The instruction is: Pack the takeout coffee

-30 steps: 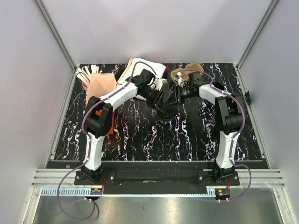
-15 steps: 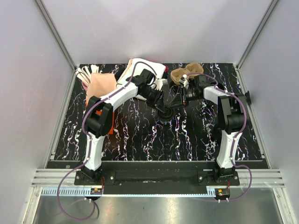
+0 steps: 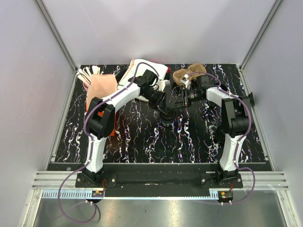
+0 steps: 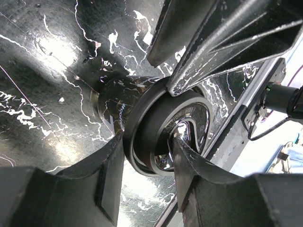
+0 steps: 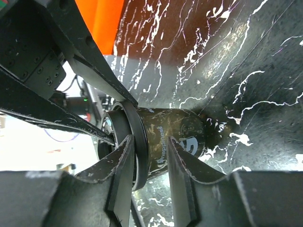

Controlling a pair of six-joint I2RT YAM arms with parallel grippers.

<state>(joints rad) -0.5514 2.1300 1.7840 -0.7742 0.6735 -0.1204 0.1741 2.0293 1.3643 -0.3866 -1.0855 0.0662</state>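
Note:
The takeout coffee (image 3: 166, 116) is a small black lidded cup standing upright on the marbled black table, mid-table. Both grippers meet at it. My left gripper (image 4: 149, 144) comes from the left and is shut on the lid's rim: one finger sits on the lid top, the other outside under the rim. The cup's body (image 4: 113, 109) shows behind. My right gripper (image 5: 149, 142) comes from the right with narrowed jaws straddling the lid rim and the upper cup wall (image 5: 182, 132). A gap still shows between its fingers and the rim.
A brown cardboard cup tray (image 3: 189, 73) lies at the back, right of centre. A white bag (image 3: 142, 70) lies behind the left arm. A pink holder (image 3: 102, 85) with wooden stirrers (image 3: 87, 73) sits back left. An orange object (image 3: 111, 131) shows beside the left arm.
The right wrist has shifted a little to the right and its jaws have narrowed around the cup's top. The left gripper and the cup have stayed put.

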